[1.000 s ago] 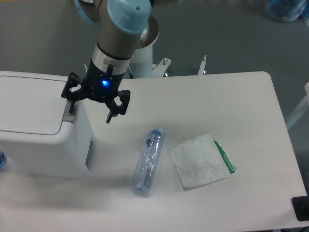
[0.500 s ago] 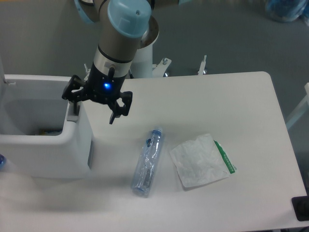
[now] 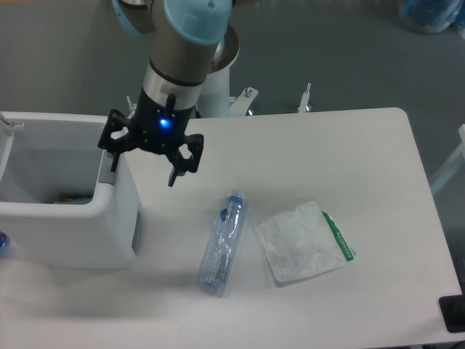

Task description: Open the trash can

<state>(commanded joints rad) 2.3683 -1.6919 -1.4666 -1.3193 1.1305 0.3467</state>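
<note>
The trash can point(image 3: 80, 225) is a large white boxy bin at the table's left edge. Its lid is swung up and out of the way, and the hollow inside shows, with a little rubbish at the bottom. Its grey push tab point(image 3: 112, 174) sits on the right rim. My gripper point(image 3: 144, 163) hangs open over that right rim, one black finger point(image 3: 113, 154) just above the tab and the other point(image 3: 174, 173) outside the bin's right wall. Nothing is held between the fingers.
A clear plastic bottle point(image 3: 221, 243) lies on the white table point(image 3: 327, 145) right of the bin. Beside it rests a crumpled white wrapper point(image 3: 301, 241) with a green strip. A dark object point(image 3: 454, 314) sits at the table's lower right corner.
The lid was flat on the bin a second ago; it has swung open, exposing the inside. My gripper has risen slightly and shifted a little to the right.
</note>
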